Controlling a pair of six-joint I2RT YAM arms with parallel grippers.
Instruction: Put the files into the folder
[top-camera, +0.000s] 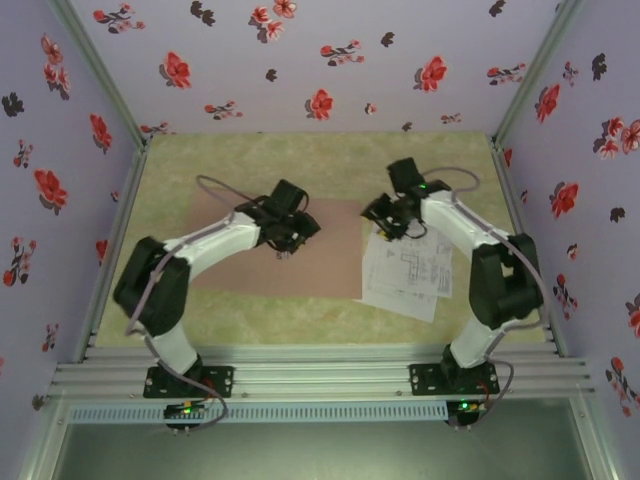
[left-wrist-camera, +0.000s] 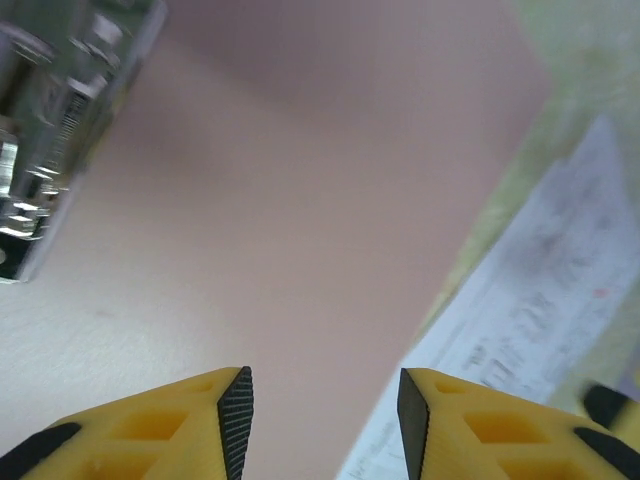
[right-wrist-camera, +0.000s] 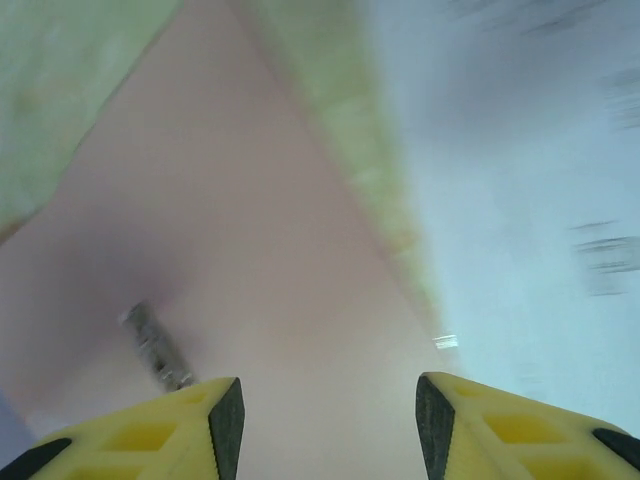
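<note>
2 sets of jaws, both released and empty. Our right end effector (top-camera: 386, 226) hangs over the files (top-camera: 405, 275), long axis near-to-far; the folder (top-camera: 335, 260) lies just left, under our left end effector (top-camera: 287, 243).

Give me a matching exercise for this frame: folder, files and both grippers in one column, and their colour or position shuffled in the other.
Things:
1. folder
2. files
3. left gripper
4. right gripper

Descriptions:
A. white sheets with black print, lying right of centre
B. fingers apart, by the far corner of the sheets, next to the card's right edge
C. pinkish-brown, lying flat in the middle
D. fingers apart, over the middle of the pink card

Pairs: 1-C, 2-A, 3-D, 4-B
</note>
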